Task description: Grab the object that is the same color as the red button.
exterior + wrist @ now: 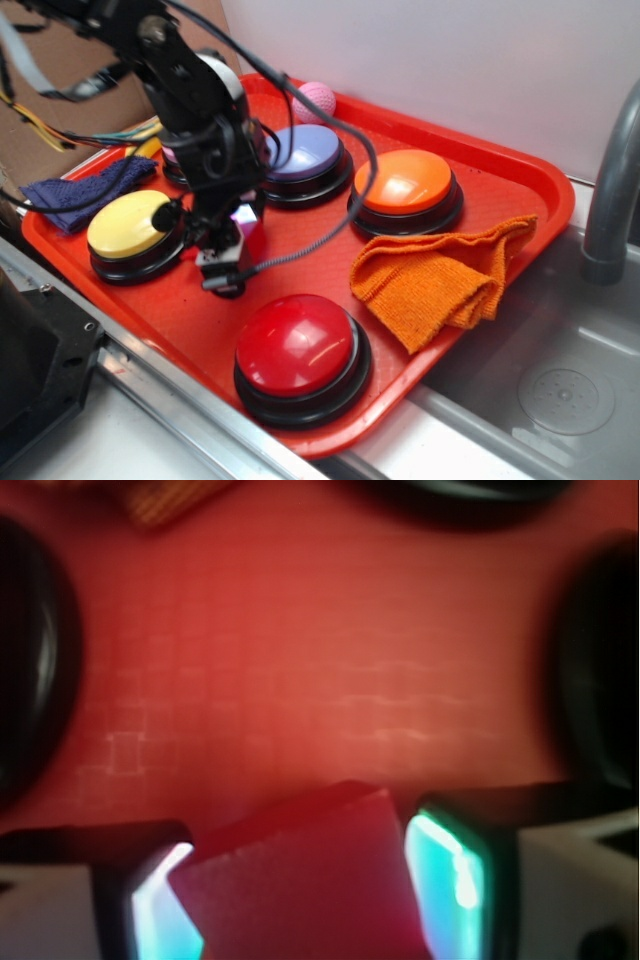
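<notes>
Hand [300,900] around red wedge block [300,880], over red tray [320,680]

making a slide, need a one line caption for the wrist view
Wrist view: red wedge block sits between the gripper's two fingers, just above the red tray.

You see the tray [520,180] beside the sink [560,390], carrying five buttons. The red button [297,345] sits nearest you, the cloth [440,275] to its right. The block [300,880] lies between the jaws, mid-tray. The ball [318,98] rests at the far edge.
</notes>
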Controlling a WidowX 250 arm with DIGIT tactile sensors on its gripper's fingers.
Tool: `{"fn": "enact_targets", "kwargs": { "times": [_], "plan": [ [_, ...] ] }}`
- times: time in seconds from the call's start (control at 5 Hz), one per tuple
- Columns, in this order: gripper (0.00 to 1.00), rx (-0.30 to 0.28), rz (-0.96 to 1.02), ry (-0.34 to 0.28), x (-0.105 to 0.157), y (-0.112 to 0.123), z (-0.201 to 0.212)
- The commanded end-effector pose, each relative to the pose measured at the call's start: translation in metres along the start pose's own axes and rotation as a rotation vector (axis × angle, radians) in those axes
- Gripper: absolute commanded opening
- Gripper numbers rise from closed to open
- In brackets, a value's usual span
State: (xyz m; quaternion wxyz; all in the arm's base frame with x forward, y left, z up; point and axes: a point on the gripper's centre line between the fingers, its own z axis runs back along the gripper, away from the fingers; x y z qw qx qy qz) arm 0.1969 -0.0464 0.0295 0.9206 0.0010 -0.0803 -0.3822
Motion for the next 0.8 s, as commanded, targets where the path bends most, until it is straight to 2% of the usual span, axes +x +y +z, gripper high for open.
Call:
{"fn": "enact_targets", "kwargs": {
  "times": [0.0,0.2,0.4,0.6],
  "plan": [
    [0.00,0.037,0.444,0.096,0.017,0.003,0.079],
    [0.00,-0.077,0.621,0.070,0.017,0.012,0.122],
    [0.00,-0.038,0.685,0.024,0.020,0.014,0.142],
    [0.00,0.052,0.705,0.068,0.023,0.016,0.145]
  ]
}}
